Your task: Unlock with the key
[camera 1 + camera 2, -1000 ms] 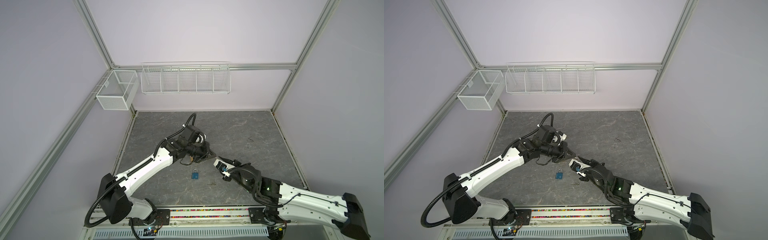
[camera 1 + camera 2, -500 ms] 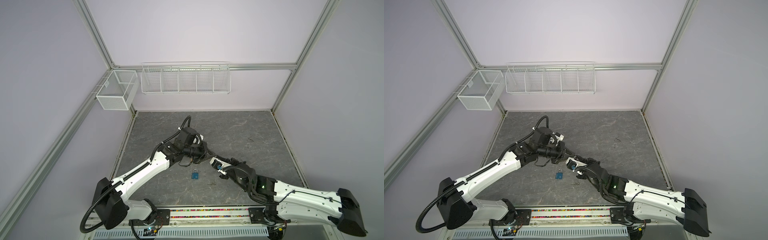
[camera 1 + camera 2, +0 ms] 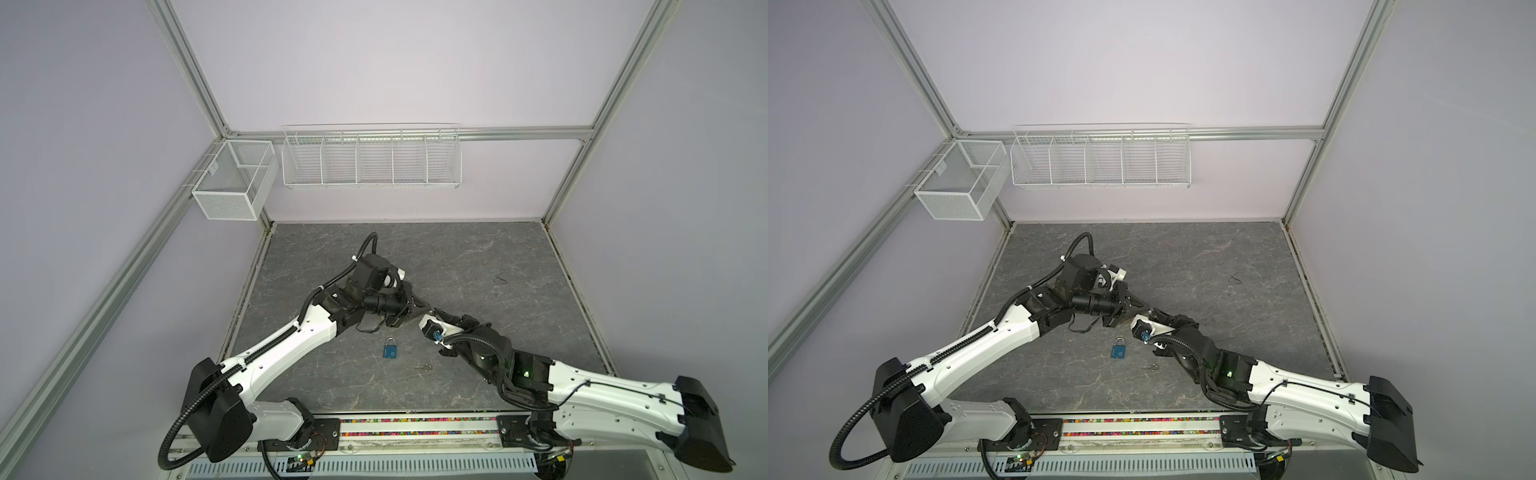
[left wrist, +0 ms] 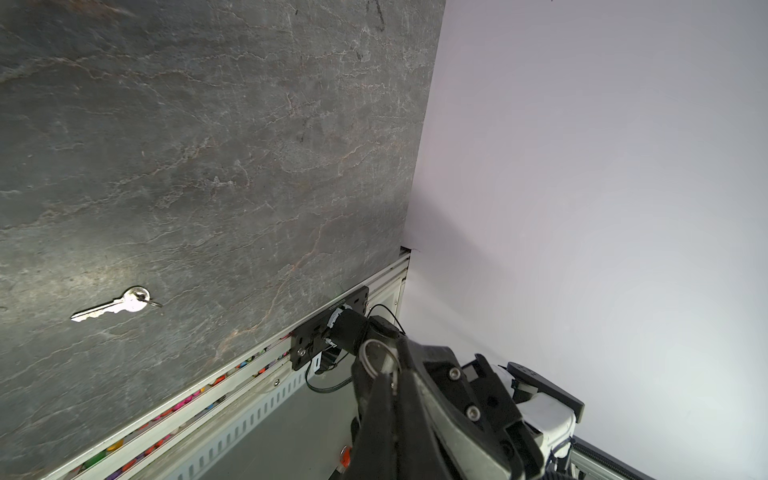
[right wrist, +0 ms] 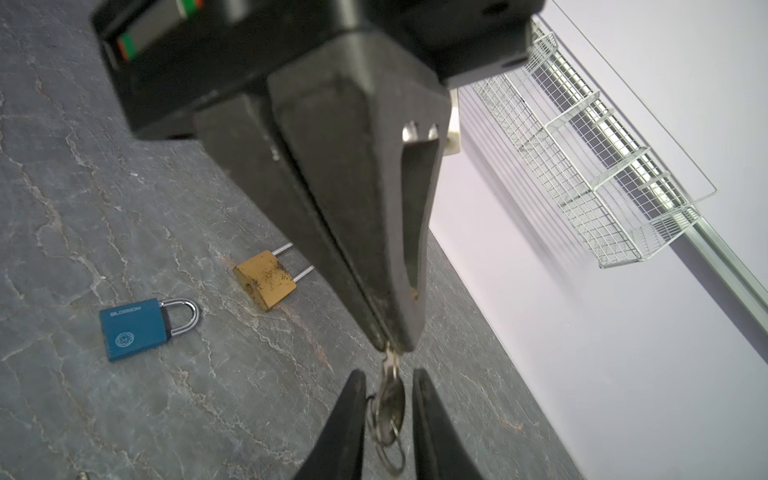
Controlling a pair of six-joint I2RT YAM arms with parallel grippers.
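Note:
My left gripper (image 3: 427, 308) hangs above the middle of the table, shut on the blade of a silver key (image 5: 392, 399) with a wire ring (image 4: 376, 355). In the right wrist view the key's head sticks out of the left gripper (image 5: 390, 343), between the two fingers of my right gripper (image 5: 388, 386). Those fingers stand a little apart on either side of the head, with a narrow gap showing on each side. A blue padlock (image 3: 390, 348) lies flat on the table with its shackle closed. A brass padlock (image 5: 266, 282) lies just beyond it, partly behind the left gripper.
A second, loose key (image 3: 424, 367) lies on the grey table (image 3: 478, 257) near the blue padlock (image 3: 1119, 348). Two white wire baskets (image 3: 371, 156) hang on the back wall and left rail. The front rail (image 3: 415, 426) carries both arm bases.
My right gripper has closed up to the left gripper's tip and its jaws have narrowed round the key's head. The left arm shifted slightly, still holding the key.

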